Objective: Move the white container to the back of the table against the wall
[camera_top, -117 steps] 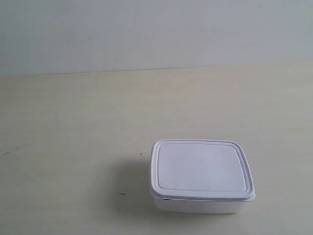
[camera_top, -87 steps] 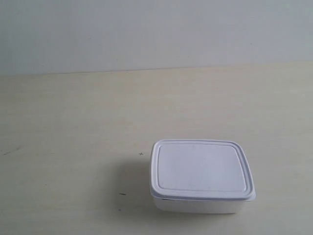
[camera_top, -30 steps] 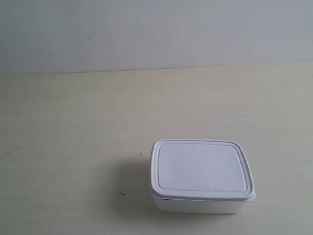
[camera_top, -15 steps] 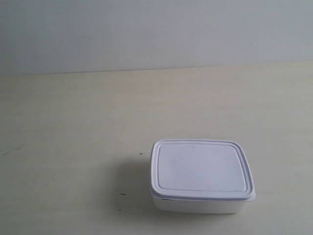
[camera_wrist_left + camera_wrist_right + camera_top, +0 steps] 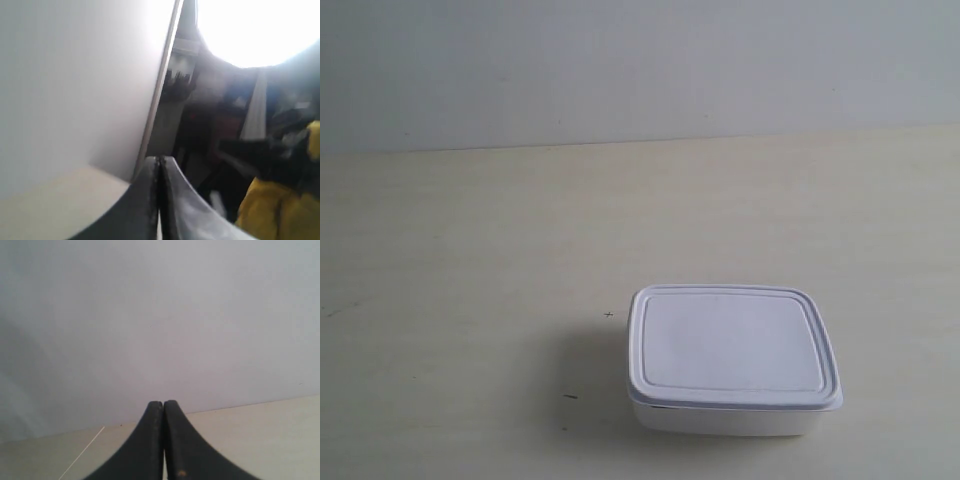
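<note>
The white container (image 5: 732,358), lid on, sits on the cream table (image 5: 470,260) toward the front, right of the middle in the exterior view. The pale wall (image 5: 620,60) rises behind the table's far edge, well away from the container. No arm appears in the exterior view. My left gripper (image 5: 159,161) is shut with nothing between its dark fingers, and faces the wall's end and a dim room. In the right wrist view my right gripper (image 5: 163,405) is also shut and empty, aimed at the wall (image 5: 160,315) above the table (image 5: 260,435). Neither wrist view shows the container.
A few tiny dark specks (image 5: 570,396) mark the table left of the container. Past the wall's edge in the left wrist view stand blurred dark equipment (image 5: 235,135) and something yellow (image 5: 280,200). A thin pale line (image 5: 82,450) crosses the table in the right wrist view.
</note>
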Controlling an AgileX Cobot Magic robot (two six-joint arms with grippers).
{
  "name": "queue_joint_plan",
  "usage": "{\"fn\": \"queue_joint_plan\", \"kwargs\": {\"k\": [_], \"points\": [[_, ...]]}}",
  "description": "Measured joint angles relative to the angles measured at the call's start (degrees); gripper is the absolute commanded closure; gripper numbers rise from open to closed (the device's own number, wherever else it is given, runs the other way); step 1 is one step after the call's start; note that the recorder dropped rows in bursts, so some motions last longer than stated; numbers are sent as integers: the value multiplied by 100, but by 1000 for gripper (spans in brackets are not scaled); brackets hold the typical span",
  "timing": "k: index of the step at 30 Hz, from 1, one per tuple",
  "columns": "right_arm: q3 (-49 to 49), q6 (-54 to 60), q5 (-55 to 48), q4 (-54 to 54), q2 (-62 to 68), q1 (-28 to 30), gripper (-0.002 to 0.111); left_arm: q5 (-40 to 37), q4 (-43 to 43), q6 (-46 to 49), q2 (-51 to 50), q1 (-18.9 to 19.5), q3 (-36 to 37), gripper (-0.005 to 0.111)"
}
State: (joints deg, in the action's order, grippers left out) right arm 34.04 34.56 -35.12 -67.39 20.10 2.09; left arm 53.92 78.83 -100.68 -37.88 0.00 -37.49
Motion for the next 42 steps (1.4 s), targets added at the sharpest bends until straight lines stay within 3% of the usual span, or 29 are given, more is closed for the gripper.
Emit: {"fn": "queue_joint_plan", "kwargs": {"k": [6, 9, 16, 26, 36, 42], "points": [[0, 0, -37, 0, 0, 0, 108, 47, -2825, 0, 49, 0, 62, 107], [0, 0, -59, 0, 0, 0, 108, 22, -3723, 0, 116, 0, 62, 107], [0, 0, -103, 11, 0, 0, 108, 37, -3822, 0, 257, 0, 62, 107], [0, -23, -181, 314, 0, 0, 108, -264, -6510, 0, 217, 0, -67, 107], [0, -44, -416, 542, 867, 0, 108, -1014, -6797, 0, -1511, 0, -292, 107], [0, -44, -430, 542, 916, 0, 108, -1635, -6797, 0, -1823, 0, -292, 107]]}}
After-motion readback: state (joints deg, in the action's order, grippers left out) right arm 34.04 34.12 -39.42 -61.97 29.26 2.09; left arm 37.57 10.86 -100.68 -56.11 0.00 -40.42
